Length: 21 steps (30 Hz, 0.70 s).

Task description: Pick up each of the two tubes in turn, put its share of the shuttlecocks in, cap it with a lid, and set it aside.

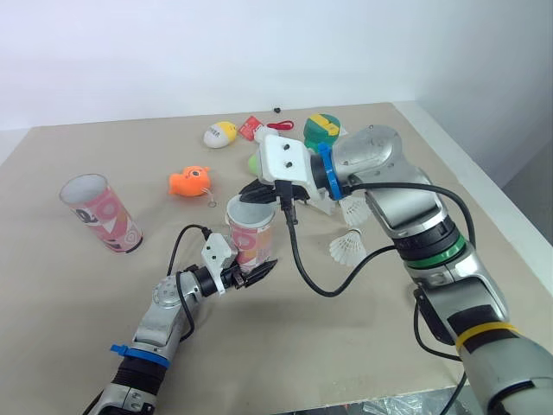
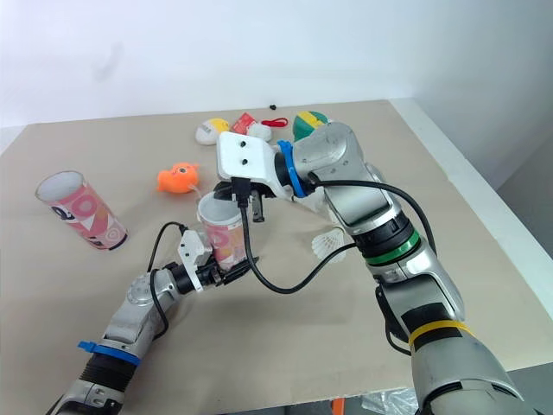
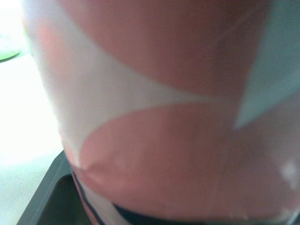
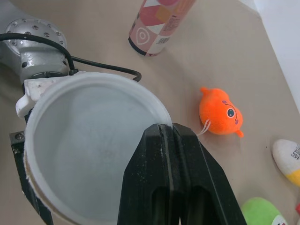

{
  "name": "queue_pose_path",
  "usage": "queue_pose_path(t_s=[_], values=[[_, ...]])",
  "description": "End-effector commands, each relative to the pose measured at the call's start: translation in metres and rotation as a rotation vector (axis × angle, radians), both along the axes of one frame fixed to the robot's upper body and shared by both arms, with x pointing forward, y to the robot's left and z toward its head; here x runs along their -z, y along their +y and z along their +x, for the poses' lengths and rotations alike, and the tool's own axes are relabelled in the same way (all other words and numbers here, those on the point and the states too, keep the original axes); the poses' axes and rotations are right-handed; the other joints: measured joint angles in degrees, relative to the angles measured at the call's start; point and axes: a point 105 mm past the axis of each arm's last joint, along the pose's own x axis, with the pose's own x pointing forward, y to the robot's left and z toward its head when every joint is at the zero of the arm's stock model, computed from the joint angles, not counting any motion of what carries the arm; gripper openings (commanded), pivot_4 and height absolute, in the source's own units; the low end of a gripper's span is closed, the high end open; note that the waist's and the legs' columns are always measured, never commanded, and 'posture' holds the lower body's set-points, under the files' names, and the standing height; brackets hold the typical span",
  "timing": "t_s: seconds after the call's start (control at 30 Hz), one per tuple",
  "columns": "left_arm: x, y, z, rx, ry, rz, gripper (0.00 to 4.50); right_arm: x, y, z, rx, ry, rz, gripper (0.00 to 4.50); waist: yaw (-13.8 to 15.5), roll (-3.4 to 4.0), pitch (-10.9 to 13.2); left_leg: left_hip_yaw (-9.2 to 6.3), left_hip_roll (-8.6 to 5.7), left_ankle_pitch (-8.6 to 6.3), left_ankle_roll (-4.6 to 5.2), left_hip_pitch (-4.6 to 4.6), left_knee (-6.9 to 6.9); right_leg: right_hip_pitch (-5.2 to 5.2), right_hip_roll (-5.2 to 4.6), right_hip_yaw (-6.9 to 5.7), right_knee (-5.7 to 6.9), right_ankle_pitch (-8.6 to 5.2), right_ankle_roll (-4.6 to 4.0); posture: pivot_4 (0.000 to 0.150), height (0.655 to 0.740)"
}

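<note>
Left hand (image 1: pixel 252 270) is pinching the lower part of the pink patterned tube (image 1: pixel 251 235), which we are seeing upright near the middle of the counter (image 1: pixel 78 303) from the head views. Right hand (image 1: pixel 259 192) is hovering at the far side of the tube's open mouth. Three shuttlecocks (image 1: pixel 348 248) are lying on the counter to the right of the tube, under the right arm. A second tube (image 1: pixel 102 213) is standing well apart on the left, and an orange toy (image 1: pixel 188 181) is lying further back between the two tubes.

From the left wrist view, we are looking straight at the tube's pink and white wall, with a dark finger (image 3: pixel 47 192) showing beside its lower edge.

From the right wrist view, we are seeing the right hand's fingers (image 4: pixel 154 187) pressed together, their tips sitting at the tube's white rim. We cannot tell whether they are touching it. The inside is looking pale, and we cannot tell what is in it.
</note>
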Motion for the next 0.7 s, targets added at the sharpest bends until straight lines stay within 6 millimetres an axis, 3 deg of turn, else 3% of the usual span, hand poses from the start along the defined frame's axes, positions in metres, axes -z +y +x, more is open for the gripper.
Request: queue_pose_path(t_s=[0.03,0.2,0.3,0.37,0.43,0.47,0.57,0.67,0.7], values=[[0.026,0.003,-0.003,-0.014,0.107,0.037,3.28,0.017,0.008,-0.008,-0.037,0.025,-0.041,0.12,-0.01,0.02,-0.02,0.00,0.00,0.00,0.00,0.01,0.00,0.00,0.00,0.00,0.00,-0.01,-0.02,0.150,0.7400],[0.027,0.003,-0.002,-0.010,0.108,0.038,3.28,0.006,0.006,-0.006,-0.042,-0.012,-0.014,0.12,-0.02,0.02,-0.04,0.00,0.00,0.00,0.00,0.03,-0.01,0.01,0.01,0.00,0.00,-0.02,-0.04,0.150,0.7400],[0.027,0.002,-0.002,-0.008,0.109,0.039,3.28,-0.009,0.003,-0.007,-0.060,-0.023,0.001,0.94,-0.01,0.02,-0.04,0.00,0.00,0.00,0.00,0.02,-0.01,0.00,0.00,0.00,0.00,-0.02,-0.05,0.150,0.7400],[0.027,0.002,-0.002,-0.006,0.109,0.039,3.28,-0.022,0.002,-0.010,-0.081,-0.033,0.019,1.72,0.01,0.00,-0.03,0.00,-0.01,0.00,0.00,0.00,-0.01,0.00,-0.01,0.00,0.00,-0.02,-0.05,0.150,0.7400],[0.027,0.001,-0.002,-0.004,0.108,0.040,3.28,-0.038,0.002,-0.013,-0.103,-0.044,0.046,2.81,0.02,-0.01,-0.01,0.00,-0.01,0.00,0.00,-0.05,0.00,-0.02,-0.01,0.00,-0.03,-0.02,-0.04,0.150,0.7400],[0.027,0.001,-0.002,-0.003,0.108,0.040,3.28,-0.044,0.002,-0.014,-0.112,-0.049,0.057,2.95,0.02,-0.02,-0.01,0.00,-0.02,0.00,0.00,-0.06,0.00,-0.03,-0.02,0.00,-0.03,-0.02,-0.04,0.150,0.7400],[0.027,0.001,-0.002,-0.001,0.108,0.040,3.28,-0.063,0.001,-0.020,-0.144,-0.061,0.087,2.95,0.05,-0.02,0.01,-0.01,-0.01,0.00,0.00,-0.13,0.00,-0.08,-0.02,-0.01,-0.04,-0.02,-0.04,0.150,0.7400],[0.027,0.001,-0.002,0.000,0.108,0.042,3.28,-0.075,0.000,-0.027,-0.188,-0.066,0.089,2.10,0.06,-0.02,0.01,-0.04,-0.01,0.00,0.00,-0.15,-0.01,-0.08,-0.02,-0.04,-0.05,-0.03,-0.03,0.150,0.7400],[0.027,0.002,-0.002,0.000,0.107,0.043,3.28,-0.073,-0.002,-0.027,-0.189,-0.055,0.062,1.60,0.07,-0.02,0.01,-0.05,-0.01,0.00,0.00,-0.16,-0.01,-0.08,-0.02,-0.04,-0.06,-0.03,-0.03,0.150,0.7400]])
